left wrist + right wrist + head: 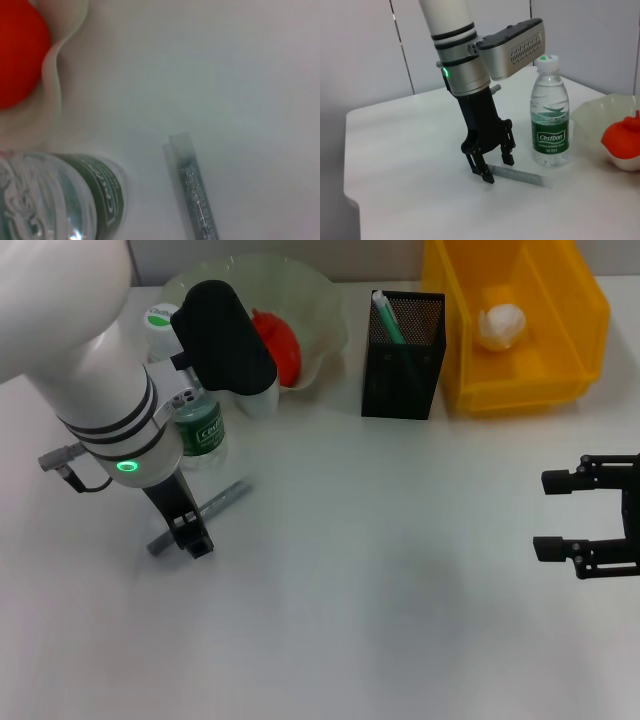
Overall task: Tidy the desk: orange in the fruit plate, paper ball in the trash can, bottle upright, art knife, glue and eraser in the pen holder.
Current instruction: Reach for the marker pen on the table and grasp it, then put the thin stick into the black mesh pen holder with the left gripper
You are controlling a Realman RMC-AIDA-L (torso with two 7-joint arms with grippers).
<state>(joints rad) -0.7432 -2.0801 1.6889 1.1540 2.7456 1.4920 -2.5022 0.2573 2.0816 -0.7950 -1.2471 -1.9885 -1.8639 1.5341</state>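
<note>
The left gripper [492, 167], jaws spread, straddles one end of the glue [520, 175], a thin, stiff, light, likely slippery stick lying flat on the tabletop [380, 570], best pinched across its width.

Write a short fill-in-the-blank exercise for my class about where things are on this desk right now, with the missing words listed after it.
1. The orange lies in the ____ plate.
2. The paper ball sits inside the ____ trash can.
3. The bottle stands ____ beside the plate.
4. The left claw, open, straddles the ____ lying flat on the table; the right claw waits open, apart.

Missing words: fruit; yellow; upright; glue
</note>
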